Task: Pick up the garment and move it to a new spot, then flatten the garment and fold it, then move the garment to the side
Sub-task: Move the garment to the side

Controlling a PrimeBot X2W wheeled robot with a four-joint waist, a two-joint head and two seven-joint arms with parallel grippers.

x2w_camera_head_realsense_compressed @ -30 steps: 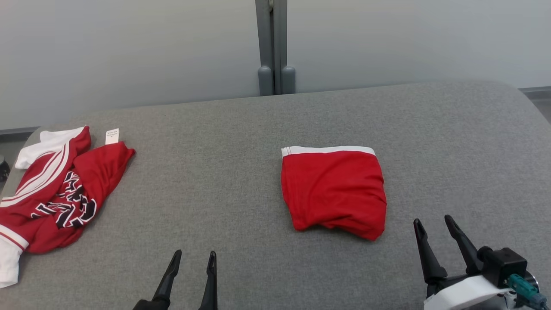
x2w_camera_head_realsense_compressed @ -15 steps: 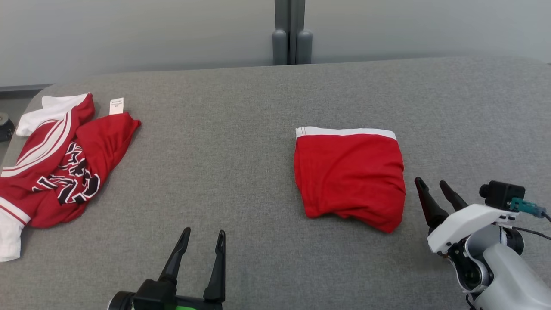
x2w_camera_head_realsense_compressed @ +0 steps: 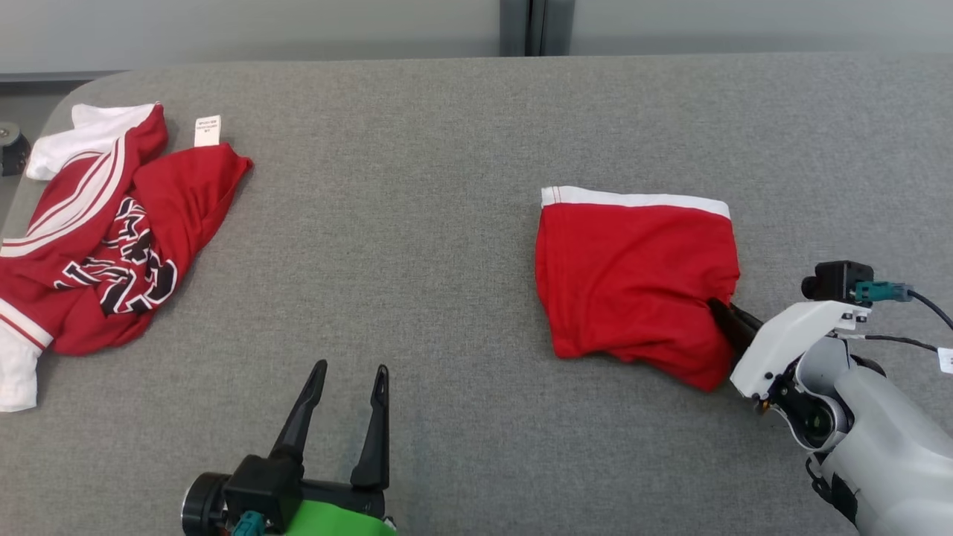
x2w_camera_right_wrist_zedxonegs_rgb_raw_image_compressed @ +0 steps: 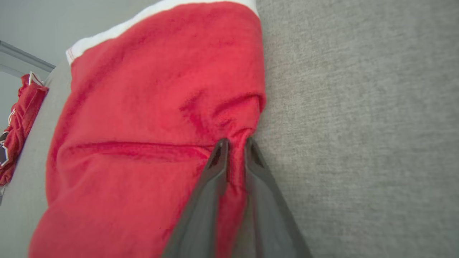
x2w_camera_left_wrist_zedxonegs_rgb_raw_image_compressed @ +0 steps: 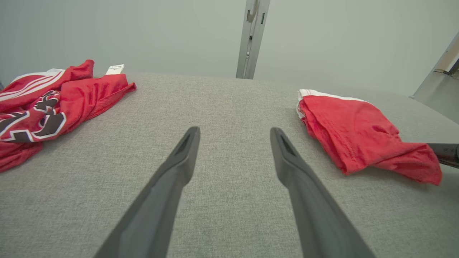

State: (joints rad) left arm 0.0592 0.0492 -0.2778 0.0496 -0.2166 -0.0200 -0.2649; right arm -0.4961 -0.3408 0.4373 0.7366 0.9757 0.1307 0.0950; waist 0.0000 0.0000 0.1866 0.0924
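Observation:
The garment (x2w_camera_head_realsense_compressed: 633, 275) is a folded red piece with a white band along its far edge, lying right of centre on the grey padded table (x2w_camera_head_realsense_compressed: 417, 223). My right gripper (x2w_camera_head_realsense_compressed: 726, 318) reaches in from the right and is shut on a bunched fold at the garment's near right edge. In the right wrist view the right gripper (x2w_camera_right_wrist_zedxonegs_rgb_raw_image_compressed: 235, 143) pinches red cloth of the garment (x2w_camera_right_wrist_zedxonegs_rgb_raw_image_compressed: 150, 107) between its fingers. My left gripper (x2w_camera_head_realsense_compressed: 350, 368) hovers open over bare table near the front, well left of the garment. The left wrist view has the left gripper (x2w_camera_left_wrist_zedxonegs_rgb_raw_image_compressed: 235, 132) open and the garment (x2w_camera_left_wrist_zedxonegs_rgb_raw_image_compressed: 355, 132) to its right.
A crumpled red and white jersey (x2w_camera_head_realsense_compressed: 112, 246) with black lettering and a white label (x2w_camera_head_realsense_compressed: 208, 130) lies at the table's far left. A grey post (x2w_camera_head_realsense_compressed: 528, 26) stands at the wall behind the table. A dark object (x2w_camera_head_realsense_compressed: 11, 149) sits off the left edge.
The head camera has tilted down and turned. My right gripper has moved in to the garment's right edge and closed on a fold of it. The left gripper stays open.

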